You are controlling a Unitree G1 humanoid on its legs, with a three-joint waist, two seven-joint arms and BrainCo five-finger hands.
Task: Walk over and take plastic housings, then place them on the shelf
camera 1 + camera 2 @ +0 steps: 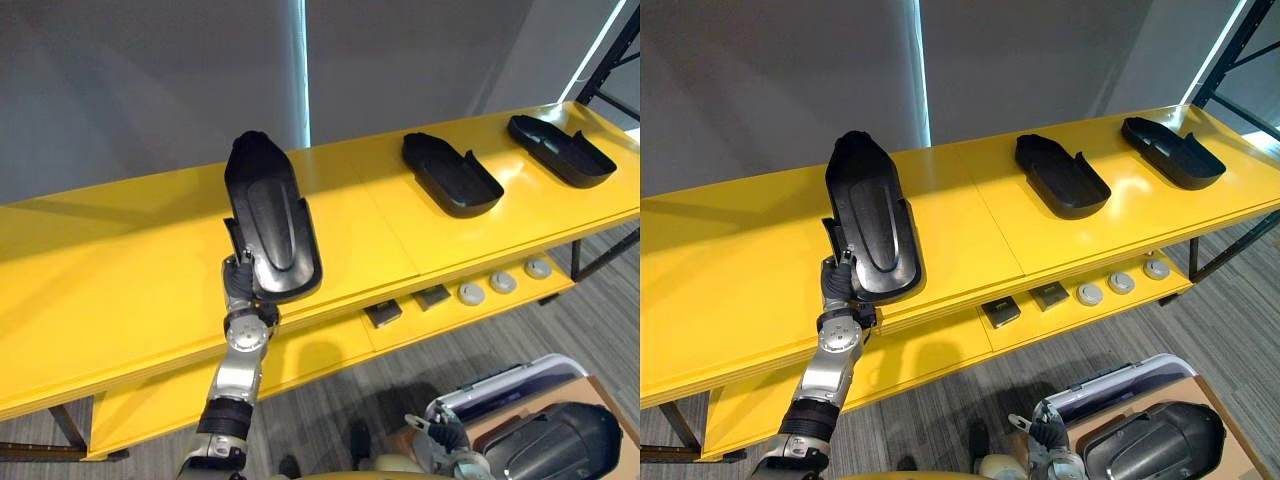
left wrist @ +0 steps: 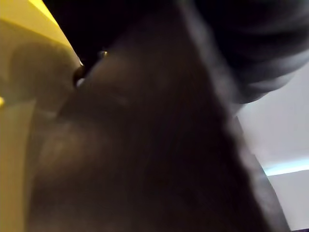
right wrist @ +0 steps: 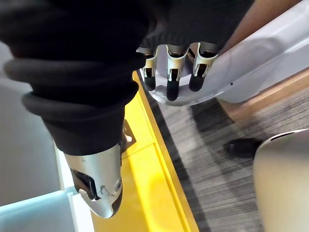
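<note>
A long black plastic housing [image 1: 268,215] is held up above the yellow shelf top [image 1: 120,270], its near end over the front edge. My left hand [image 1: 240,285] is under that near end, curled on it, with the thumb up along the housing's left side. In the left wrist view the housing's dark underside [image 2: 169,145] is right against the camera. Two more black housings [image 1: 450,175] [image 1: 560,150] lie further right on the shelf. My right hand [image 1: 445,435] hangs low, its fingers [image 3: 169,72] relaxed against a white-grey tray [image 3: 251,63], the thumb apart and holding nothing.
A cardboard box [image 1: 610,395] at the lower right holds a black housing, and the white-grey tray is behind the box. The shelf's lower level carries small round parts [image 1: 503,283] and dark square parts [image 1: 382,313]. A grey wall stands behind the shelf.
</note>
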